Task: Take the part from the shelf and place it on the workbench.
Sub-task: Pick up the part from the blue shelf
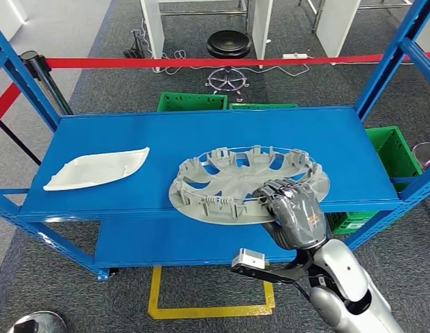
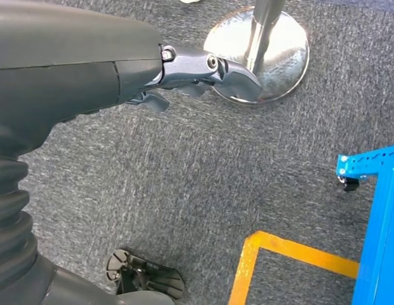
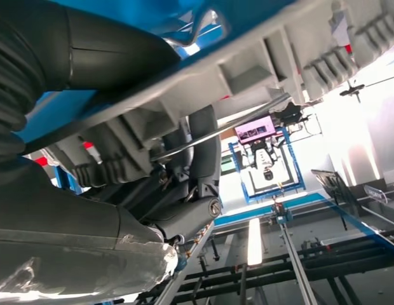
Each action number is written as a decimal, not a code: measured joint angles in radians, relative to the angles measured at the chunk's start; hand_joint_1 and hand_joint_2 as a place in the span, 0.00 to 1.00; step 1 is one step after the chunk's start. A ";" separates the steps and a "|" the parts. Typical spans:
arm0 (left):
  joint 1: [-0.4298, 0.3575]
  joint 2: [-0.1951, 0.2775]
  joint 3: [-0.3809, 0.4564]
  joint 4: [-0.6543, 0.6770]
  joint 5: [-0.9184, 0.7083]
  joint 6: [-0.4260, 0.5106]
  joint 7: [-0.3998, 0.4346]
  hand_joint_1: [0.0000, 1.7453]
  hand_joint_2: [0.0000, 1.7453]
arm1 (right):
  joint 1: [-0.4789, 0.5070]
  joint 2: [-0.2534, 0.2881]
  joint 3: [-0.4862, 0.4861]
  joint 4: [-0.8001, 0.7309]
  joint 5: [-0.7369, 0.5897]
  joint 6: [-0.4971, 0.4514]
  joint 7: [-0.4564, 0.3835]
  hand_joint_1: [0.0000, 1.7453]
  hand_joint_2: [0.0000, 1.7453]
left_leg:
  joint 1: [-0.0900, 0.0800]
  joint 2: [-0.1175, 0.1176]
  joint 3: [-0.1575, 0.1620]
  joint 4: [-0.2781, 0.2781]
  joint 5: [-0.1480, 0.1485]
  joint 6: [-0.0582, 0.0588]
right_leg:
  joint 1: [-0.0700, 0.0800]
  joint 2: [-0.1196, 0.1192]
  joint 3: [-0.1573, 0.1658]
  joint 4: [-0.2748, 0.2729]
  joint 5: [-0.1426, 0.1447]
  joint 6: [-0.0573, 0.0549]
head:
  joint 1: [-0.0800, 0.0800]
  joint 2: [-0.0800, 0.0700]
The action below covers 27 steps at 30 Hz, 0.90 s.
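Blue shelf (image 1: 150, 139), grey wheel cover (image 1: 239, 180) flat, ribbed side up, rim in right hand (image 1: 294, 211).

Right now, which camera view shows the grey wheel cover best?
The head view: the whole wheel cover lies on the blue shelf, its near rim held by the right hand. The right wrist view shows its rim close up; the left wrist view shows floor.

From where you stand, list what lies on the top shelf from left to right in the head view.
White curved part → grey wheel cover → right hand, gripping the cover's near right rim.
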 joint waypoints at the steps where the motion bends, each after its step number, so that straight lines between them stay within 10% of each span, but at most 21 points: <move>1: 0.000 0.000 0.000 0.000 -0.002 0.000 -0.001 0.00 1.00 | 0.001 -0.001 0.000 0.000 0.001 0.000 0.000 1.00 1.00 | 0.000 0.000 0.000 0.000 0.000 0.000 | 0.000 0.000 0.000 0.000 0.000 0.000 | 0.000 0.000; 15: 0.000 0.000 0.003 0.000 -0.045 0.020 -0.028 0.00 1.00 | 0.034 -0.010 -0.001 -0.037 0.006 -0.028 -0.005 1.00 1.00 | 0.000 0.000 0.000 0.000 0.000 0.000 | 0.000 0.000 0.000 0.000 0.000 0.000 | 0.000 0.000; 27: 0.003 0.001 -0.090 0.062 0.011 0.197 -0.089 0.00 1.00 | 0.274 -0.016 -0.137 -0.258 -0.460 -0.029 -0.208 1.00 1.00 | -0.005 -0.001 -0.007 0.009 -0.007 0.011 | -0.005 -0.001 -0.001 -0.004 0.000 0.007 | 0.000 0.000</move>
